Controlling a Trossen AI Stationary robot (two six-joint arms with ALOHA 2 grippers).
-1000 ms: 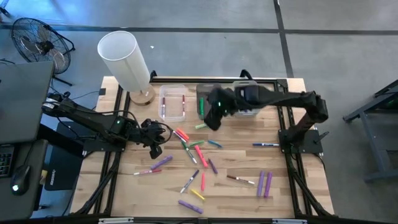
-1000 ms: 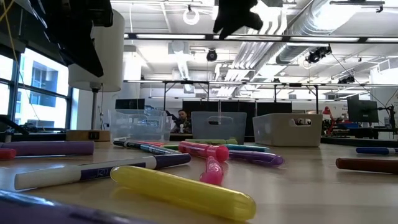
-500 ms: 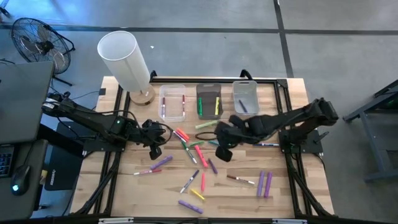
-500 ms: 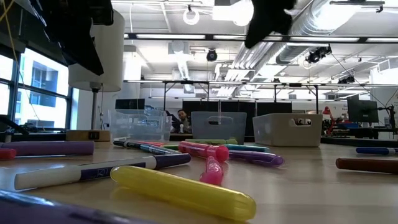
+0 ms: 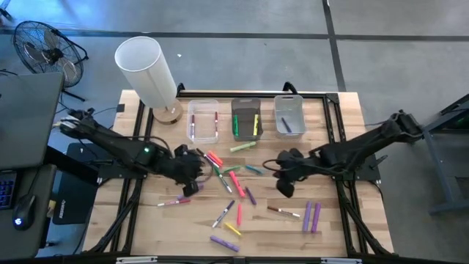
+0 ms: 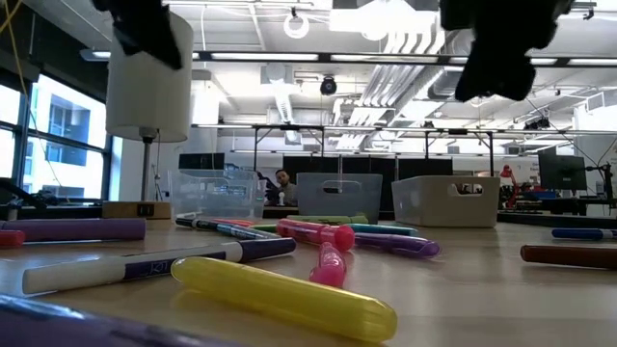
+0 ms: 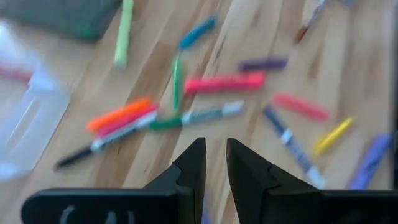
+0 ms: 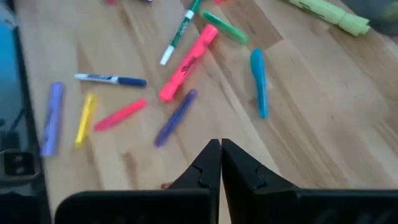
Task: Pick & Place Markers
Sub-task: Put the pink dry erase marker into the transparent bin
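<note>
Many markers [image 5: 233, 176] in pink, green, purple, yellow and blue lie flat and scattered over the middle of the wooden table [image 5: 330, 235]. My left gripper [image 5: 192, 173] hovers at the left edge of the scatter. Its fingers stand open by a narrow gap [image 7: 216, 155] with nothing between them, over an orange marker [image 7: 121, 114] and a pink one [image 7: 224, 82]. My right gripper [image 5: 285, 183] hovers right of the scatter, shut and empty [image 8: 220, 149], above a purple marker [image 8: 175, 117] and a pink marker [image 8: 186, 62]. Both hang well above the tabletop in the low view [image 6: 496, 48].
Three bins stand in a row at the far edge: a clear one [image 5: 203, 121], a dark one [image 5: 246, 119] and another clear one [image 5: 289, 116], each with markers inside. A white lamp [image 5: 146, 70] stands at the far left. Two purple markers [image 5: 311, 217] lie near right.
My right gripper has swung from above the bins at the far edge toward the near and right side, and now hangs over the table's middle right. My left gripper has shifted a little toward the right, closer to the scattered markers. The markers on the table have stayed put.
</note>
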